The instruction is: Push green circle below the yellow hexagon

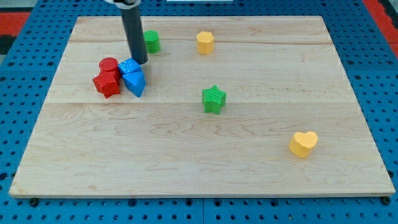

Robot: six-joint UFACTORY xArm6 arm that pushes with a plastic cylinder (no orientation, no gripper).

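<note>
The green circle (152,42) sits just to the view's right of my tip (140,62), partly hidden behind the rod and a little toward the view's top from the rod's end, so near that I cannot tell whether they touch. The yellow hexagon (205,42) lies farther to the view's right of my tip, at about the same height in the view as the green circle, with bare counter (186,155) between them. This end effector is a plain rod with nothing to spread or close, so there is no grip to report; it holds nothing and can only shove. Just below my tip, toward the view's bottom, a blue cube (129,66) and a second blue block (135,83) of unclear shape press together, and to the view's left of them a red cylinder (109,65) and a red block (107,83) make up the same tight cluster. A green star (214,99) stands well away to the view's lower right of my tip, and a yellow heart (303,143) farther still. As I judge it, the round block may roll off the rod's side if pushed off-centre and drift wide of the mark; a stroke aimed too high could knock the yellow hexagon itself; and a careless swing could drag the blue blocks along. No brand, label or writing can be read anywhere.
</note>
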